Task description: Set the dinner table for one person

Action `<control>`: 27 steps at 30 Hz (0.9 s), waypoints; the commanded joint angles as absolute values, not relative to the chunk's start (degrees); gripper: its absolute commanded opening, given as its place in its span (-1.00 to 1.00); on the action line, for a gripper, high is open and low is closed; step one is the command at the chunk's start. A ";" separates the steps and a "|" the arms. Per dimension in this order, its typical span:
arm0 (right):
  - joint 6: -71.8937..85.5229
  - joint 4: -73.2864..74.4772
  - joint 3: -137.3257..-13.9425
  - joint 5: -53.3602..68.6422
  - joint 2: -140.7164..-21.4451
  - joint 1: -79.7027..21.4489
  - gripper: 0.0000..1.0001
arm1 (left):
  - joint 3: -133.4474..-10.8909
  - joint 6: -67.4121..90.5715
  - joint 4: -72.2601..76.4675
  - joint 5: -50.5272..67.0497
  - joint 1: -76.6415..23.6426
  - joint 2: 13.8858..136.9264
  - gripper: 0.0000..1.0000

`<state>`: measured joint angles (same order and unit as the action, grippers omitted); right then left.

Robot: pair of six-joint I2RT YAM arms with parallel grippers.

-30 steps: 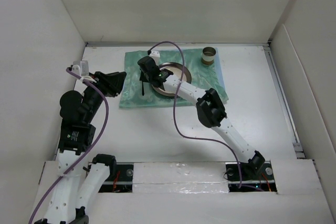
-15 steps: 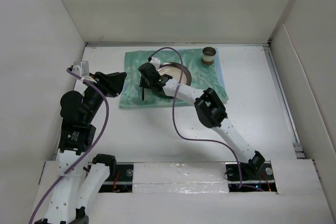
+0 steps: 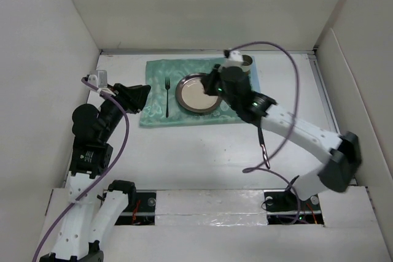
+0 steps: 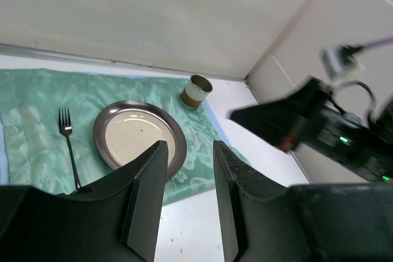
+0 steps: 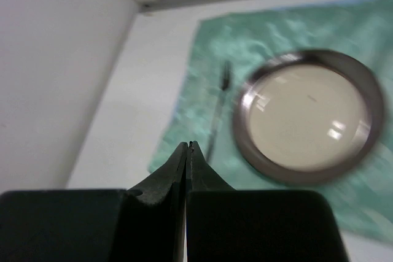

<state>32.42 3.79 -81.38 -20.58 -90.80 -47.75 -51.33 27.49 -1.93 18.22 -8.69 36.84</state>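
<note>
Seemingly the setting is close to finished. The white surface (image 3: 184, 151) carries a teal-green cloth (image 3: 153, 115) spread at its far middle, serving as the place mat. A round plate (image 3: 198, 93) lies flat at the centre of that cloth. A dark fork (image 3: 167, 96) lies just left of the plate, apart from it, with its tines pointing to the far side. A small cup (image 4: 197, 90) stands upright on the cloth's far right corner, beyond the plate.

A knife lies on the white surface in front of the cloth's right side, but no spoon or napkin shows in any view, so I judge that little or nothing else is left to lay, unless more pieces wait out of sight.

As for containers, the plate's pale inner face is bare, with nothing on it. The cup's mouth looks dark, and whether anything is inside I cannot tell.

The right end effector (image 5: 188, 148) hangs above the cloth near the plate, its fingers pressed together on nothing. The left end effector (image 4: 189, 157) hovers at the cloth's left edge, fingers roughly half apart and empty.
</note>
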 commanded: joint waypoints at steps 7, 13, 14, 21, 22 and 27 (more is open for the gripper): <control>45.17 28.54 -40.64 -23.12 -53.47 -42.54 -0.76 | -53.08 27.25 0.79 24.61 -9.05 38.23 -0.34; 55.19 42.70 -34.37 -20.57 -37.99 -40.69 0.45 | -54.14 26.19 0.18 24.61 -9.05 36.65 -0.33; 56.94 43.32 -34.19 -20.13 -37.71 -40.69 0.52 | -54.14 26.10 0.18 24.87 -9.05 35.78 -0.33; 53.19 42.89 -37.17 -17.33 -49.72 -30.95 0.60 | -54.67 26.02 0.18 25.31 -9.05 33.67 -0.33; 52.39 42.89 -37.79 -17.05 -51.66 -28.07 0.60 | -54.67 26.02 0.18 25.57 -9.05 33.31 -0.33; 45.80 40.26 -40.86 -13.90 -60.98 -19.61 0.59 | -54.84 25.84 0.18 25.84 -9.05 32.08 -0.33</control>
<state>50.22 41.91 -37.26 -16.64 -58.94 -23.11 -52.38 26.79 -2.07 24.45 -8.69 32.77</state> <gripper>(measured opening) 0.798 0.335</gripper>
